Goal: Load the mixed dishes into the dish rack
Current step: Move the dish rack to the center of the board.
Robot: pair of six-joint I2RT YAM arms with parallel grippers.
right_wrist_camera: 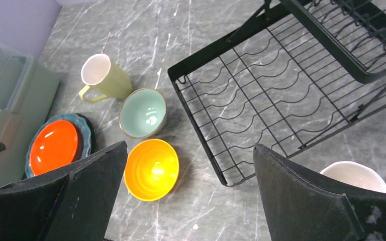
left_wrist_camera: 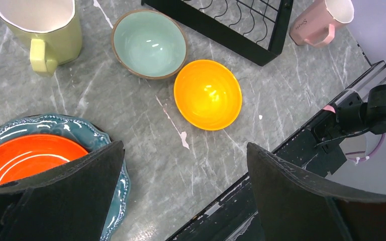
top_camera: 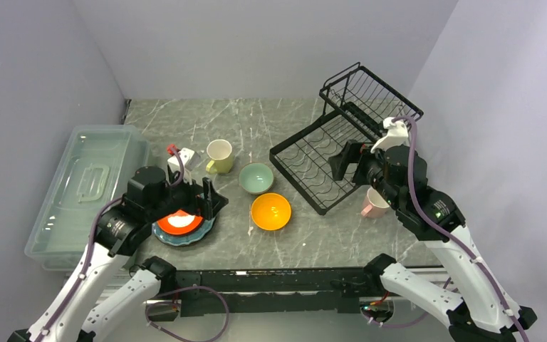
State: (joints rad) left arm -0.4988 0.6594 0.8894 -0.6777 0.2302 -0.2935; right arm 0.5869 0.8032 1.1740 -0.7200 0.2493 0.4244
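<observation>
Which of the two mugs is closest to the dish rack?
The pink mug, right by a corner of the dish rack; the pale yellow mug stands far to its left.

Glossy glazed orange-yellow bowl [left_wrist_camera: 207, 94]; black wire dish rack [right_wrist_camera: 276, 108]; marbled table [left_wrist_camera: 130, 105].

A grey marbled table [top_camera: 256, 121] was shut in by plain walls.
The top was veined with white and marked with pale scuffs. It was enclosed on three sides by matt, pale lilac-grey panels: a back wall [top_camera: 271, 43], a left wall [top_camera: 35, 71] and a right wall [top_camera: 498, 78]. A black rail [top_camera: 278, 279] was fixed along the near edge. Soft, even light was cast, and only faint shadows were thrown.
</observation>
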